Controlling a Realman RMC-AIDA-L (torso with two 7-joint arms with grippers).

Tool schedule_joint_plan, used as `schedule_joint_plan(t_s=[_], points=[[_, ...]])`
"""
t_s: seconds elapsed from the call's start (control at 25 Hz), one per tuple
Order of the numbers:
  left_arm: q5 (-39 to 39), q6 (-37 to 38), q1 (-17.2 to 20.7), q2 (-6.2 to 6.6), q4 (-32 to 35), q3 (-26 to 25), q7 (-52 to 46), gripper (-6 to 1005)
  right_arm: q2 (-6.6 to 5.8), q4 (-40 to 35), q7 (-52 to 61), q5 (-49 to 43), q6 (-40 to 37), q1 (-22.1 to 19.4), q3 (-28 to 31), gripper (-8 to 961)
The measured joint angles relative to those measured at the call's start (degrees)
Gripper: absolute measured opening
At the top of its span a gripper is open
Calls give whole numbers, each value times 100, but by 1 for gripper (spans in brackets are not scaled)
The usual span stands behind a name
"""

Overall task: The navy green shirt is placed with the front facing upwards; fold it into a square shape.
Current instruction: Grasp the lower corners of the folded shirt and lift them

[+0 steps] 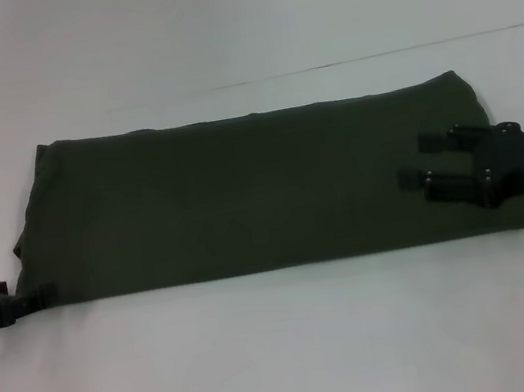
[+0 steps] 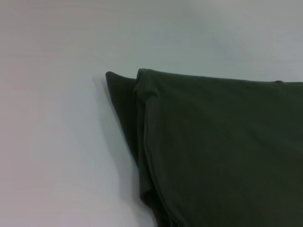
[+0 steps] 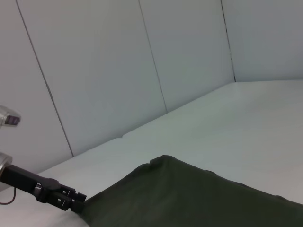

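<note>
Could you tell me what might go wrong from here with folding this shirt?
The navy green shirt is a long band, not yet square. The left gripper sits at the very near-left corner, so a lift may catch only some layers. The right gripper is open over the right end, gripping nothing; a one-sided pull could skew the edges.

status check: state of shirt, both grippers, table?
navy green shirt: folded into a long flat band, print hidden, not yet square.
left gripper: at the shirt's near left corner, touching the cloth.
right gripper: open, over the shirt's right end.
table: white, shirt lying on it.
</note>
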Motion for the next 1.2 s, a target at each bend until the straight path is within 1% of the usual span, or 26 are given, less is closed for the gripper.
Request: schedule_joint_plan(t_s=[0.16,0.44,0.6,0.88,1.12,1.2], points=[[47,-5,-18,-7,-26,15,-1,741,1,-3,18,3,5,9,0,736],[109,-85,-66,-21,-40,200,-82,725,-1,-21,45,3,21,10,0,735],[230,-116,-93,-17,-39,232,-130,634,-6,-21,46,3,22,10,0,734],[212,-165,-97,-21,-15,227,-140,475,-9,-21,47,2,22,10,0,733],[199,-204,-130,-18,-13,227,-142,263,-9,-21,53,2,20,10,0,733],[197,-209,-141,-17,-14,227,-142,173,-9,-20,55,2,22,8,11,733]])
